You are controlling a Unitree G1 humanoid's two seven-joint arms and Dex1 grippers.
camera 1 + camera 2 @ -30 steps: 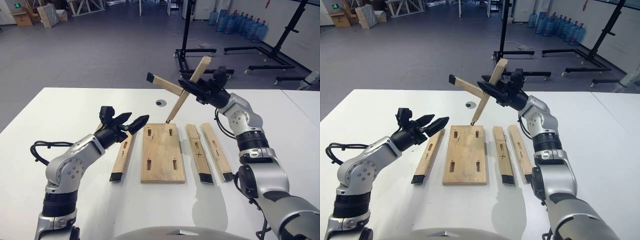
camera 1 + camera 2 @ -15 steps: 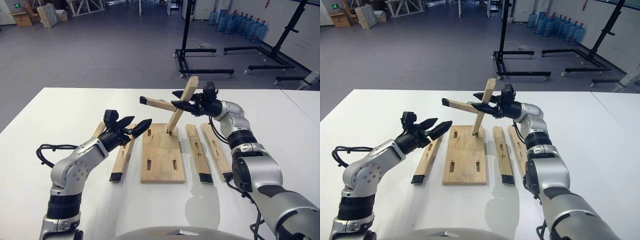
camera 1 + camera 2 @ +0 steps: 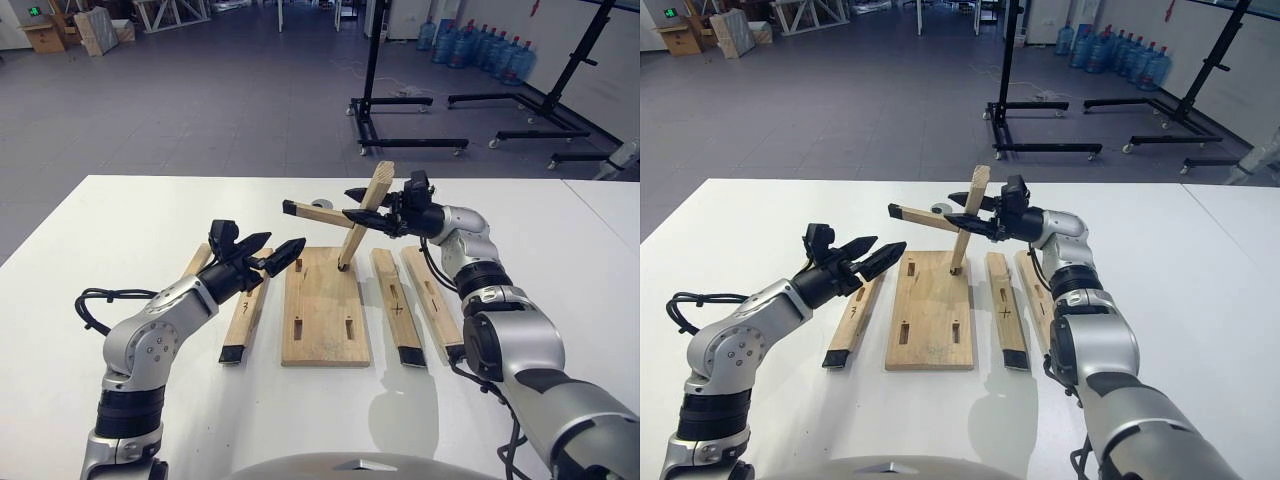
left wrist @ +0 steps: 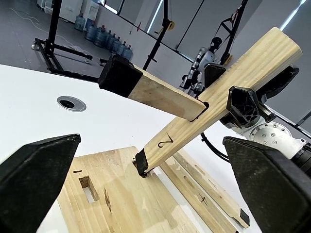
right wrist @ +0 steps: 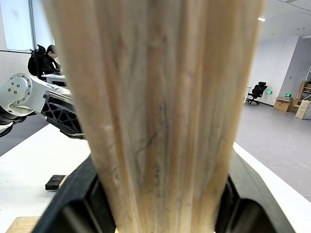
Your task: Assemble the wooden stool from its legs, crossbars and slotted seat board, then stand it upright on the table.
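Note:
The slotted seat board (image 3: 324, 310) lies flat mid-table. My right gripper (image 3: 372, 210) is shut on a wooden leg (image 3: 362, 228) that carries a black-tipped crossbar (image 3: 315, 212) sticking out to the left. The leg leans, and its lower end rests at the board's far right slot. In the left wrist view that leg (image 4: 214, 97) bears the mark 2. My left gripper (image 3: 283, 242) hangs open just left of the board's far end, above a loose leg (image 3: 243, 315). The right wrist view has the held leg (image 5: 155, 121) close up between its fingers (image 5: 73, 208).
Two more legs (image 3: 396, 305) (image 3: 432, 300) lie side by side right of the board, and another piece (image 3: 198, 262) lies under my left arm. A round cable hole (image 3: 940, 209) sits behind the board. Black stands (image 3: 400, 100) rise from the floor beyond the table.
My right gripper has brought the leg with its crossbar down from the air onto the board's far right slot. My left gripper has moved a little toward the board.

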